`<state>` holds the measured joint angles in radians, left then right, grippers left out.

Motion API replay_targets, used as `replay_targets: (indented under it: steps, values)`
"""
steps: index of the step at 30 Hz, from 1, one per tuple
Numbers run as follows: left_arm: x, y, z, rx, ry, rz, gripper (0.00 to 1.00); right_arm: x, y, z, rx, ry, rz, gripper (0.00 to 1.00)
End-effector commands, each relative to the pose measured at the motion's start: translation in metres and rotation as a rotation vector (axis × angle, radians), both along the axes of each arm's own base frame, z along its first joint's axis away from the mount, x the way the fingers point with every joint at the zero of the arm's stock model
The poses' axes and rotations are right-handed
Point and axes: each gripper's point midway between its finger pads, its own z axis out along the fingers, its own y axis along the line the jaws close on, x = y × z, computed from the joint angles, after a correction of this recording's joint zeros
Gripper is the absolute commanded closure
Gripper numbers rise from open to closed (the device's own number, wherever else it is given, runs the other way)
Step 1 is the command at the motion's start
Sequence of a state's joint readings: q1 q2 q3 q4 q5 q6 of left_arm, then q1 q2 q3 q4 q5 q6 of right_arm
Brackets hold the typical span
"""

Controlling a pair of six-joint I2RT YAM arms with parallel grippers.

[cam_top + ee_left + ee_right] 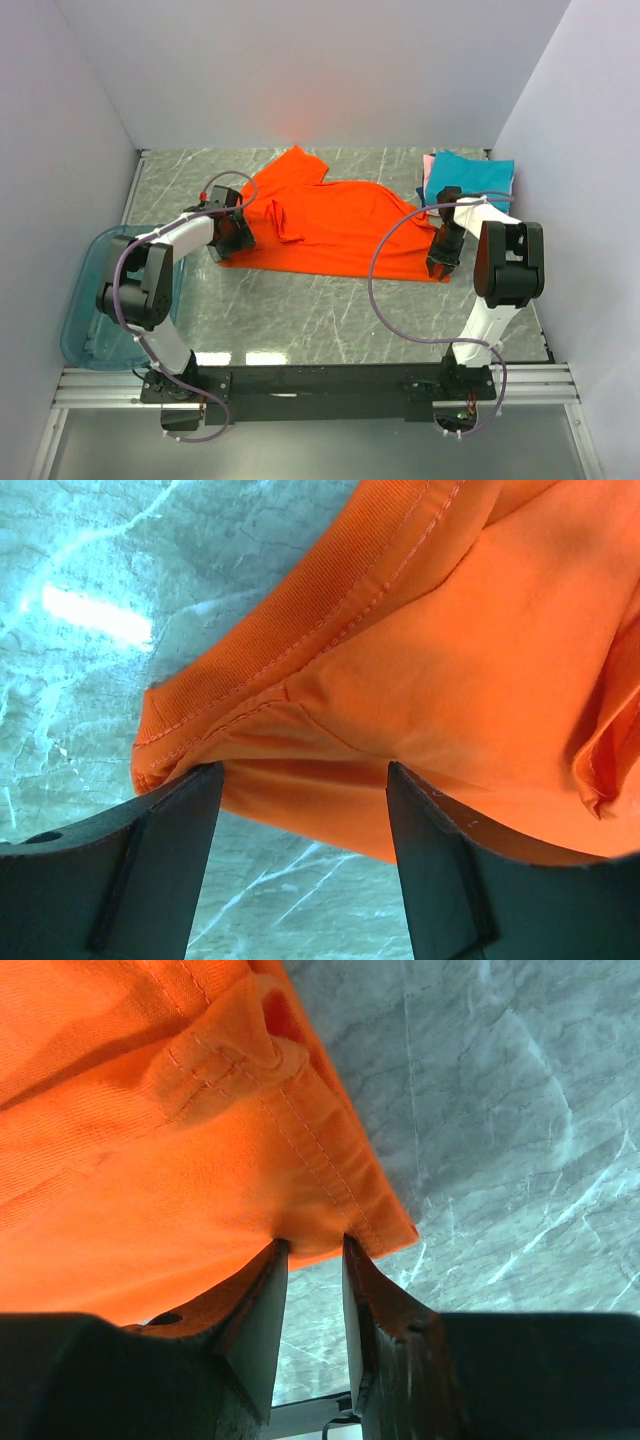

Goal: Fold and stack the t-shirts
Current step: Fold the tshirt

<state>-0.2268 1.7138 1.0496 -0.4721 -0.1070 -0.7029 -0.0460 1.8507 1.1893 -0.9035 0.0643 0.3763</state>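
Observation:
A bright orange-red t-shirt (335, 225) lies spread across the middle of the table, with a sleeve pointing toward the back wall. My left gripper (238, 238) is at the shirt's left edge. In the left wrist view its jaws (300, 775) stand wide open, and the orange cloth (420, 660) reaches between the fingertips. My right gripper (441, 265) is at the shirt's near right corner. Its jaws (312, 1245) are narrowly apart, tips touching the stitched hem (340, 1160), with bare table showing through the gap. Folded teal and pink t-shirts (472, 176) are stacked at the back right.
A translucent blue-green bin (92, 300) sits at the table's left edge, beside the left arm's base. White walls close in the left, back and right. The marbled tabletop (320, 310) shows in front of the shirt.

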Motion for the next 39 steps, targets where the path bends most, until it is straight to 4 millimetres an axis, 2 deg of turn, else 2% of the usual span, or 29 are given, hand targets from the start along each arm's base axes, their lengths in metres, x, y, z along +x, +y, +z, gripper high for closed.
replay_targets:
  steps: [1, 5, 8, 10, 13, 15, 18, 22, 28, 32, 39]
  values:
    - [0.012, 0.003, 0.026, 0.026, -0.07, -0.022, 0.27, 0.007, -0.01, 0.009, -0.058, -0.031, 0.009, 0.65]
    - [0.023, -0.011, 0.066, -0.02, -0.17, -0.05, 0.27, 0.01, -0.002, 0.011, -0.043, -0.039, 0.029, 0.65]
    - [0.031, -0.029, 0.096, -0.054, -0.242, -0.078, 0.27, 0.012, 0.003, 0.011, -0.034, -0.046, 0.043, 0.65]
    - [0.033, -0.047, 0.108, -0.077, -0.274, -0.115, 0.27, 0.013, 0.006, 0.013, -0.031, -0.054, 0.051, 0.65]
    - [0.029, -0.074, 0.103, -0.124, -0.25, -0.166, 0.29, 0.016, 0.01, 0.019, -0.012, -0.076, 0.049, 0.65]
    - [0.023, -0.095, 0.088, -0.15, -0.205, -0.211, 0.31, 0.019, 0.015, 0.023, 0.016, -0.092, 0.047, 0.66]
    - [0.02, -0.112, 0.072, -0.162, -0.171, -0.235, 0.31, 0.026, 0.02, 0.038, 0.045, -0.141, 0.043, 0.66]
    - [0.025, -0.117, 0.056, -0.16, -0.146, -0.231, 0.31, 0.031, 0.022, 0.053, 0.057, -0.182, 0.04, 0.65]
    - [0.035, -0.123, 0.044, -0.149, -0.132, -0.242, 0.31, 0.032, 0.029, 0.069, 0.09, -0.219, 0.041, 0.66]
    - [0.043, -0.126, 0.041, -0.151, -0.142, -0.245, 0.34, 0.03, 0.031, 0.074, 0.104, -0.232, 0.039, 0.66]
    - [0.045, -0.13, 0.034, -0.158, -0.134, -0.261, 0.38, 0.026, 0.033, 0.073, 0.114, -0.228, 0.035, 0.66]
